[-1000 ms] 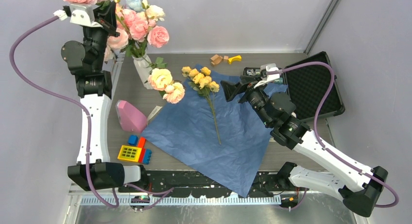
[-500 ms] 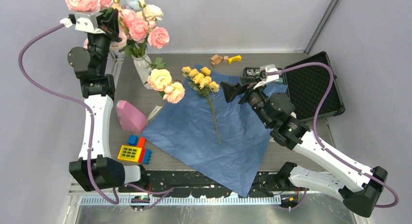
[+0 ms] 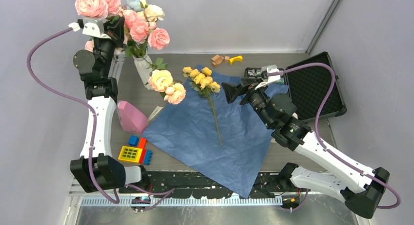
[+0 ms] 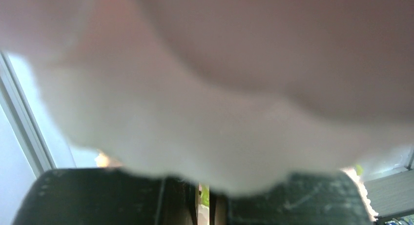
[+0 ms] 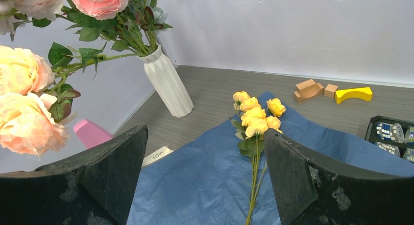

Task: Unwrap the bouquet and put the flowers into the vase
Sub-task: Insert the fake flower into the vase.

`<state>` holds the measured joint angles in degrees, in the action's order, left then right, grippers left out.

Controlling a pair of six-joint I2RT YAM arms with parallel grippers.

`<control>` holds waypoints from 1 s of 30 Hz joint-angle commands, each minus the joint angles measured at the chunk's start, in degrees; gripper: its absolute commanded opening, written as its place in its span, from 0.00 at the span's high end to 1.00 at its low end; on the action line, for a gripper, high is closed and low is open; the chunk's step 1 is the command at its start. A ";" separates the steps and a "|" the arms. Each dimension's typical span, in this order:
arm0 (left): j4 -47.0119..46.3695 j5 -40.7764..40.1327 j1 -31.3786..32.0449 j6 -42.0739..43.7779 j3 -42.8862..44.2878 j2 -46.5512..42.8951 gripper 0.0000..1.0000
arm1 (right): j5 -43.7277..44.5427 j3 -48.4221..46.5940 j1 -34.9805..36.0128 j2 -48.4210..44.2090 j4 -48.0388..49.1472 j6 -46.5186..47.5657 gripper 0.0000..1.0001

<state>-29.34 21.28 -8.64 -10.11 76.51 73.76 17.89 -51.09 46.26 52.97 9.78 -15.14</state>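
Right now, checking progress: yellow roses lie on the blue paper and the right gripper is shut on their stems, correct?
No. The yellow roses lie on the blue paper, but the right gripper is open, off their stems, as the right wrist view shows.

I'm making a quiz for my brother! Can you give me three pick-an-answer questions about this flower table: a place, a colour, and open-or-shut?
1. Where do the yellow roses lie? A on a chair; B on the blue paper; C in a bucket.
2. What colour is the vase? A green; B red; C white.
3. The right end effector is: A open; B shut; C gripping a stem.
Answers: B, their stems rest on the sheet; C, its ribbed body is white; A, its fingers stand apart, empty.
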 commanded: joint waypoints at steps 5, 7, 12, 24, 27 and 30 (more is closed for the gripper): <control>-0.84 1.92 -0.39 1.02 -1.89 -1.95 1.00 | -0.02 0.18 -0.21 -1.96 2.26 -0.73 0.06; -0.40 1.99 -0.40 1.67 -2.29 -2.05 1.00 | -0.05 0.32 -0.22 -2.13 2.26 -0.77 0.06; 1.33 2.58 -0.41 3.01 -3.47 -2.59 1.00 | -0.12 0.38 -0.29 -2.45 2.03 -0.95 0.06; 1.83 3.50 -0.34 3.52 -6.52 -2.54 1.00 | -0.14 0.86 -0.23 -3.52 1.82 -1.29 0.06; 1.83 3.68 -0.32 3.73 -6.68 -2.29 1.00 | -0.26 0.90 -0.29 -3.57 1.82 -1.36 0.06; 1.99 3.98 -0.19 4.22 -6.94 -2.21 1.00 | -0.37 0.99 -0.29 -3.66 1.90 -1.47 0.06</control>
<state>-28.93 24.14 -8.64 -6.96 70.50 71.83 17.65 -50.33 46.26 50.46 9.52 -15.70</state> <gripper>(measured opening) 0.049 0.934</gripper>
